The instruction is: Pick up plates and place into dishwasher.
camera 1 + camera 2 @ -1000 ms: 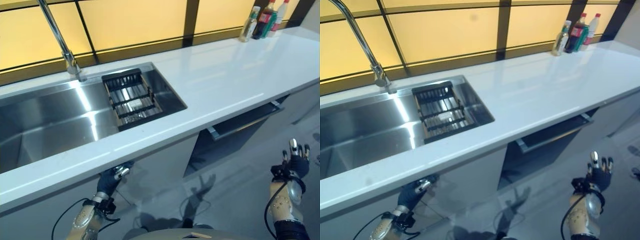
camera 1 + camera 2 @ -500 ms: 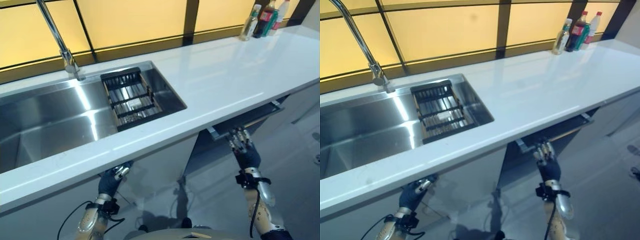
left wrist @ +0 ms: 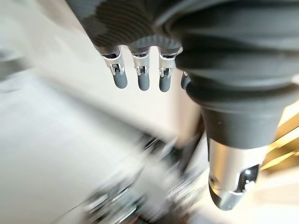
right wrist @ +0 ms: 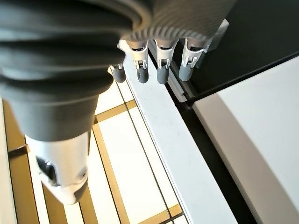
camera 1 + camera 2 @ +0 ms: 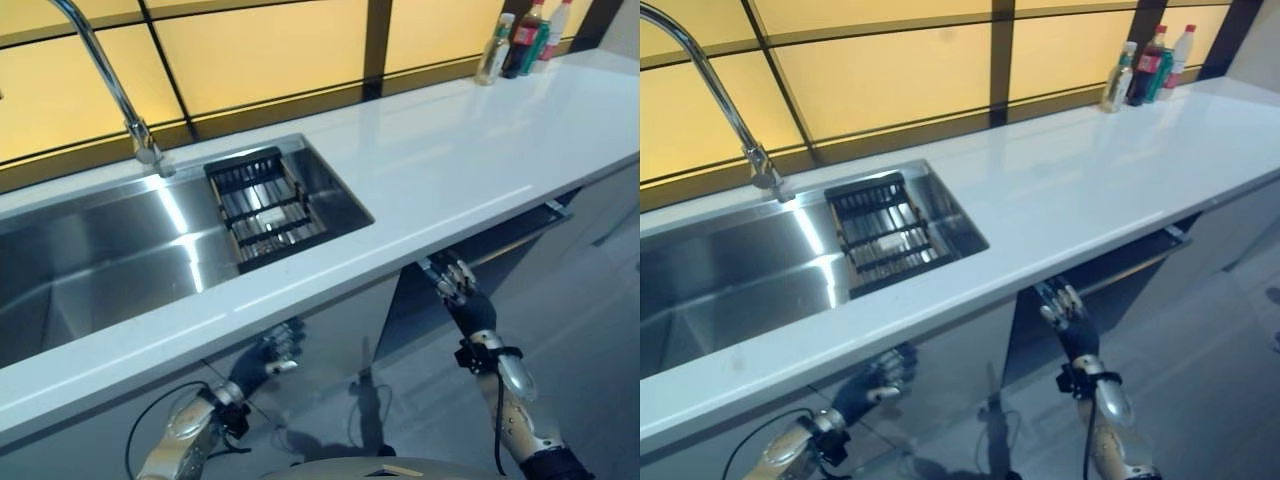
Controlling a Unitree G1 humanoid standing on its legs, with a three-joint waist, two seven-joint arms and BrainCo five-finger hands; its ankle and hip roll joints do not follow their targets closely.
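The dishwasher sits under the white counter on the right, its door ajar at the top with a dark gap behind it. No plate is in sight. My right hand is raised just below the counter's edge, at the left end of that gap. In the right wrist view its fingers are straight and hold nothing, pointing at the door's upper edge. My left hand hangs open in front of the cabinet below the sink, its fingers straight and empty.
A steel sink is set in the counter on the left, with a black dish rack at its right end and a tall faucet behind. Several bottles stand at the counter's far right corner. Grey floor lies below.
My right hand has swung up and left from the lower right to the dishwasher's door edge. My left hand has shifted right, its fingers still straight. The camera moved slightly.
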